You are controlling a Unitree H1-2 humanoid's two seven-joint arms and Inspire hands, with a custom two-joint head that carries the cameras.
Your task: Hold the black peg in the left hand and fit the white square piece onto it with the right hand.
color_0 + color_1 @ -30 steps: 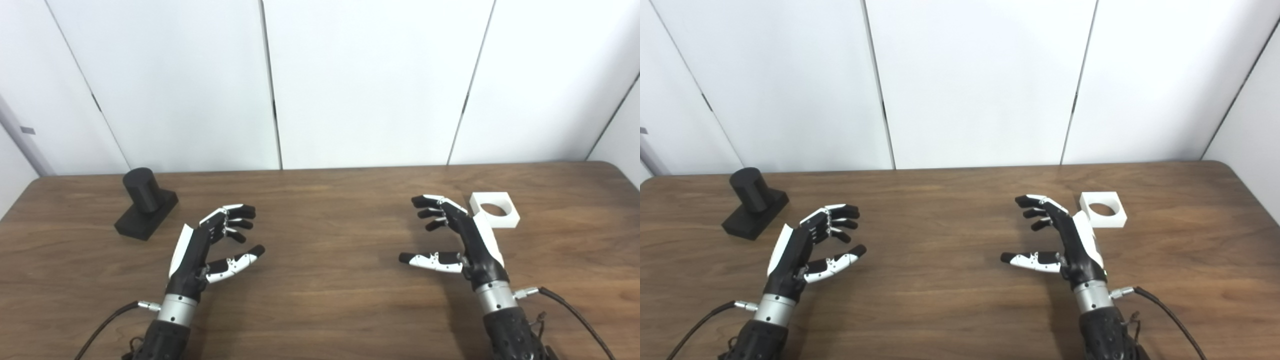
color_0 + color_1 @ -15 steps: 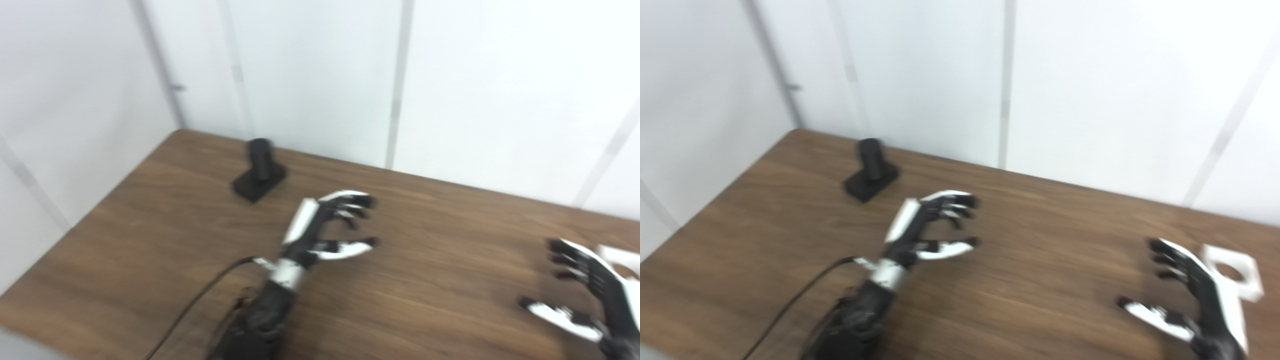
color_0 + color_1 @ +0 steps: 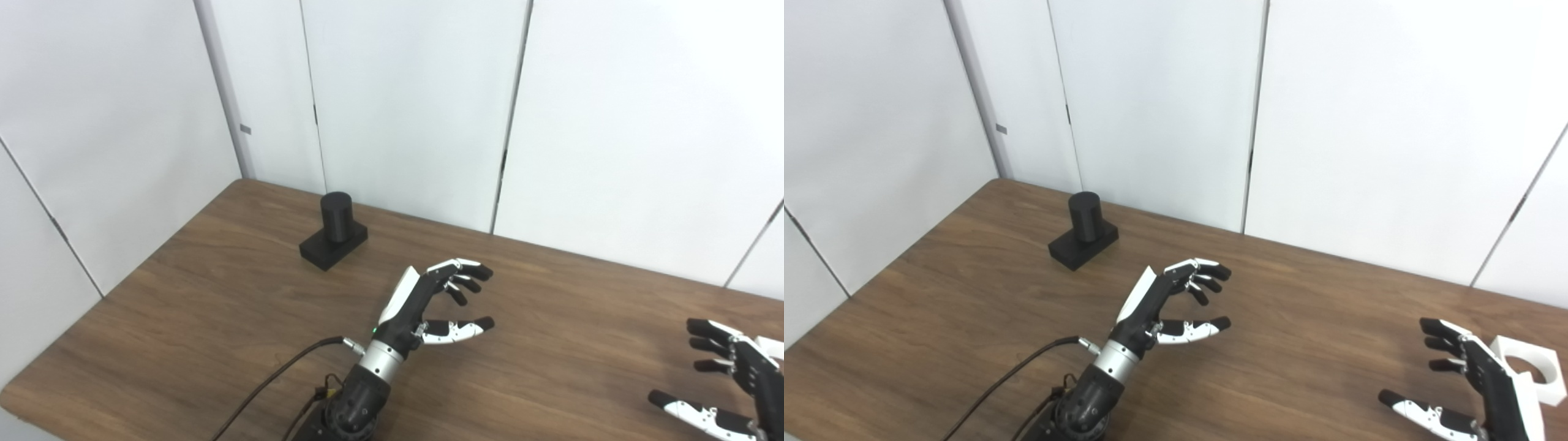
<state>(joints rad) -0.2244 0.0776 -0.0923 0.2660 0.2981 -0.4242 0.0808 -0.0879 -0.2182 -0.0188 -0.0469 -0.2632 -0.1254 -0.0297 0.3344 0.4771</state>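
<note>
The black peg (image 3: 335,229), a short cylinder on a flat black base, stands upright on the wooden table (image 3: 214,294) near its far left corner. My left hand (image 3: 429,306) hovers open over the table's middle, well to the right of and nearer than the peg, holding nothing. The white square piece (image 3: 1534,370) with a round hole lies flat at the right edge of the right eye view. My right hand (image 3: 1470,386) is open just left of it, partly cut off by the picture's edge, and holds nothing.
White wall panels (image 3: 398,110) rise right behind the table's far edge. A black cable (image 3: 275,386) runs from my left wrist toward the bottom of the picture. The table's left edge (image 3: 55,349) slants down to the near corner.
The camera has turned left, so the whole picture shifted right. Both hands stay open and hold about the same places on the table; the peg and white piece have not moved.
</note>
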